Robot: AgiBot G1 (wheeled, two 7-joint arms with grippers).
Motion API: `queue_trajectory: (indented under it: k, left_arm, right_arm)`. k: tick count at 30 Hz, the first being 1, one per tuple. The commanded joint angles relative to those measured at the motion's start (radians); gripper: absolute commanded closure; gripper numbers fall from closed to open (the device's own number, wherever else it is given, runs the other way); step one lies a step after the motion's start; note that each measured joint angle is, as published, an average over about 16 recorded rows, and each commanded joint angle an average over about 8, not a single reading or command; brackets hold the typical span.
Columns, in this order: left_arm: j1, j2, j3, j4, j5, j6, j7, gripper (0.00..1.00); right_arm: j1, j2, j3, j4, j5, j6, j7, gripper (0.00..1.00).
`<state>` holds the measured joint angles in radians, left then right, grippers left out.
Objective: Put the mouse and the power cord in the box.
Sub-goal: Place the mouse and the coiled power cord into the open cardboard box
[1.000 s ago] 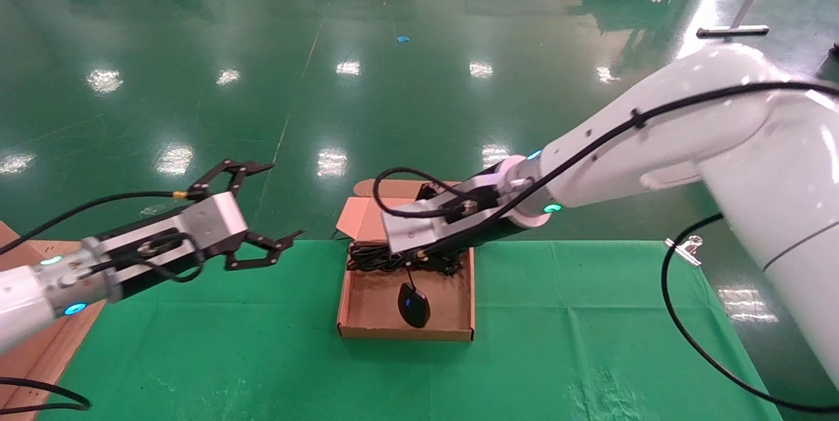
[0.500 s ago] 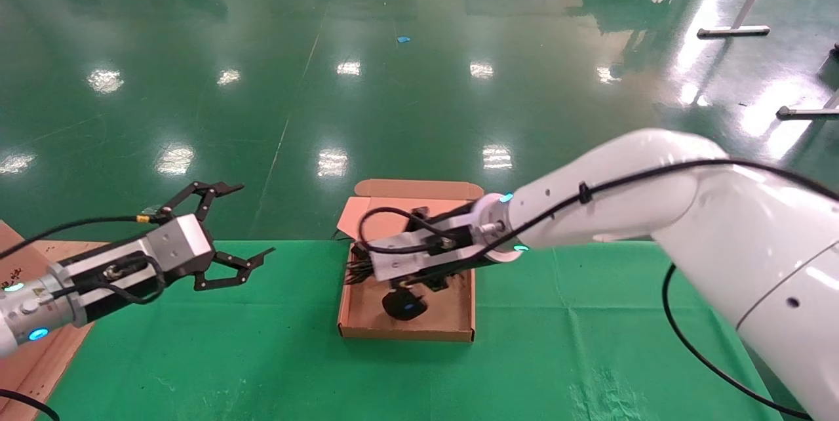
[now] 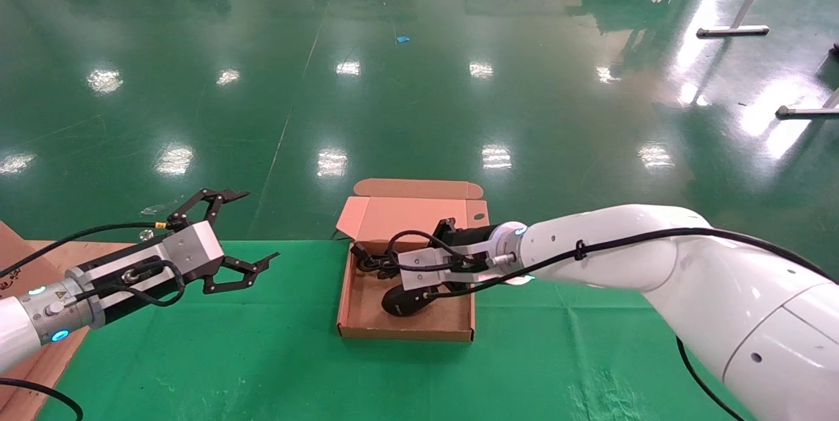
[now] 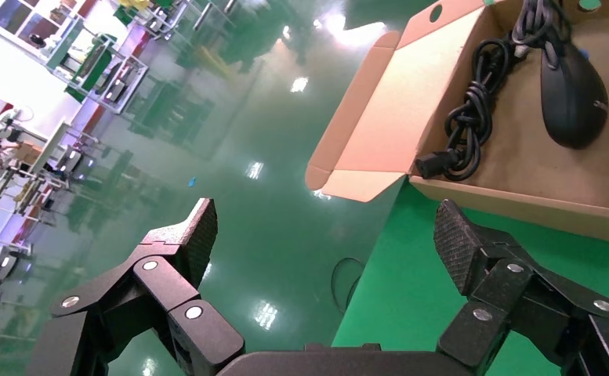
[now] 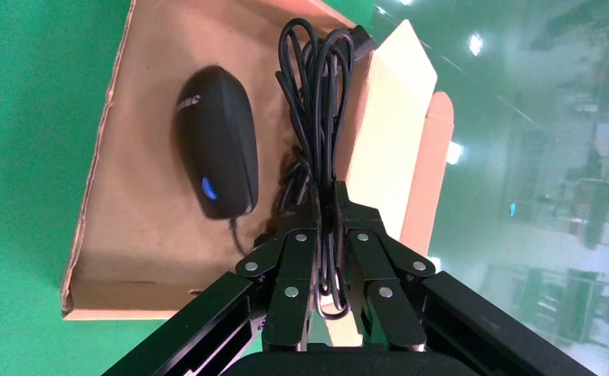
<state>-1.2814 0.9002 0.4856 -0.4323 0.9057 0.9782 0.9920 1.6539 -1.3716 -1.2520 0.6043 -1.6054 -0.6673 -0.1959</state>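
The shallow brown box (image 3: 406,333) lies open on the green cloth, lid folded back over the table's far edge. The black mouse (image 3: 402,303) rests inside it, blue wheel lit (image 5: 216,141). Along the box's far side, by the lid hinge, lies the bundled black power cord (image 3: 368,258), its plug toward the left corner (image 4: 469,117). My right gripper (image 3: 388,265) is low in the box, shut on loops of the cord (image 5: 317,78), which run between its fingers (image 5: 324,194). My left gripper (image 3: 255,224) hovers open and empty left of the box (image 4: 324,235).
A larger brown carton (image 3: 26,355) sits at the table's left edge under my left arm. The green cloth (image 3: 590,342) ends at the far table edge just behind the box (image 4: 520,207), with shiny green floor beyond.
My right arm has dropped lower and swung in from the right, bringing the cord bundle down into the box. The mouse has been turned and nudged leftward. My left gripper drifted slightly back.
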Motion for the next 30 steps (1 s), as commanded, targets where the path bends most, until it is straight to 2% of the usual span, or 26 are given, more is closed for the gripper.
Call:
queue_trajectory:
  k: [1, 20, 30]
  left_arm:
    - [-0.002, 0.001, -0.001, 0.007, -0.001, 0.003, 0.002, 0.0]
    - [0.004, -0.004, -0.001, -0.018, 0.0, 0.001, -0.015, 0.0]
    - [0.033, -0.044, -0.029, -0.134, -0.025, 0.073, -0.177, 0.0]
  right_arm:
    - [-0.006, 0.0, -0.007, -0.002, 0.006, 0.008, -0.002, 0.0]
    - [0.004, 0.01, 0.015, 0.012, -0.002, -0.018, 0.003, 0.0]
    - [-0.072, 0.104, 0.141, 0.095, 0.112, -0.124, 0.054, 0.0]
